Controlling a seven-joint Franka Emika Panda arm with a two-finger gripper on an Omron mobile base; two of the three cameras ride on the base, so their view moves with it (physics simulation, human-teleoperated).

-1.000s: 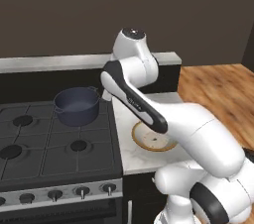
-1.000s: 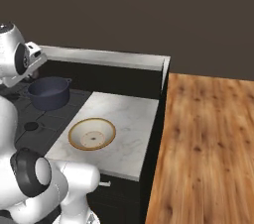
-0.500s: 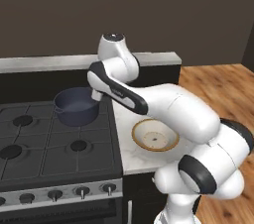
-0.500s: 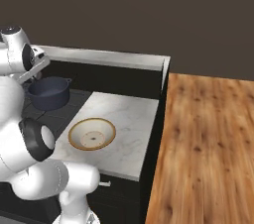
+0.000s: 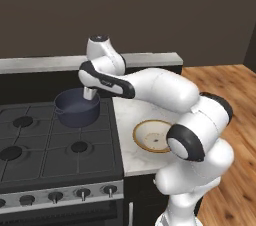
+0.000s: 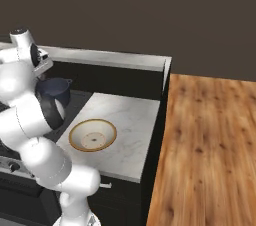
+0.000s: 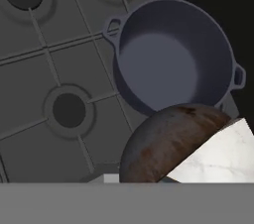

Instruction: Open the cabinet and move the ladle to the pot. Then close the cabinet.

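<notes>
seen from the hand view: brown rounded bowl of the ladle (image 7: 171, 143) close under the camera, overlapping the near rim of the pot (image 7: 173, 54); judged carried, since jaws pressed nearly together and the bowl riding right at the hand, though the fingertips themselves hidden behind it and the handle out of sight, so long axis impossible to tell; pot open and empty, standing on the stove (image 5: 45, 145) at its back right corner, just beside the edge of the worktop (image 5: 125, 112); from the left base view, gripper (image 5: 90, 93) hanging at the pot's (image 5: 77, 107) right rim, on the side toward the worktop; so pot centre lying ahead of the ladle bowl and a little toward the stove's left, away from the marble; probably only a short reach over the rim needed before letting go; cream bowl (image 5: 154, 135) well apart on the worktop, out of the path; cabinet door left for afterwards.
</notes>
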